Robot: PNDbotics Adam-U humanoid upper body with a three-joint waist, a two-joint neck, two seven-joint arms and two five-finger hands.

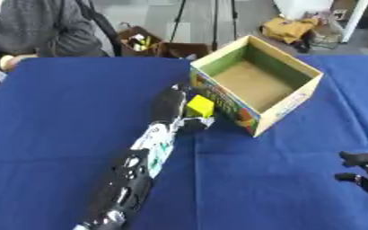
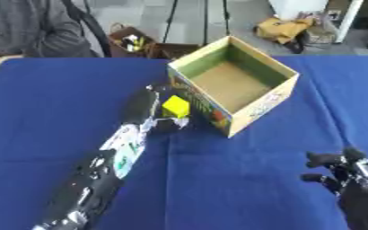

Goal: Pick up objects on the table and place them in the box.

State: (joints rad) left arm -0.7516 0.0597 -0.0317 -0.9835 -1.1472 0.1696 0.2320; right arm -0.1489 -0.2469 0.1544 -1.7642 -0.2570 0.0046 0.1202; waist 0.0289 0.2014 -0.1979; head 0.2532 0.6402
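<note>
1. Left eye view shows the left hand (image 1: 179,108) reaching in from the lower left across the blue table (image 1: 69,103), with its fingers open around a small yellow block (image 1: 200,106).
2. The yellow block sits by that hand just beside the near left wall of the box (image 1: 258,85), close to the printed side panel and lower than the rim. Whether the block rests on the cloth or is a little above it, I cannot tell.
3. The box is an open cardboard carton with green inner walls and a bare brown floor; nothing shows inside it.
4. The right hand (image 2: 336,173) shows at the lower right, well apart from the box, fingers bent and holding nothing.
5. Handling, as a judgement: the block looks rigid and light, with flat faces and square edges, so it should not deform or break. Smooth faces may slide if the pinch falls on a corner, so opposite flat sides are the better place to take hold, thumb against one face and fingers against the other.
6. The step in hand looks like the grasp of the block; then it must rise above the rim and cross the near wall before release.
7. The risk is knocking the block or the fingers against the cardboard edge, since the wall stands so close; the box looks light and could shift.
</note>
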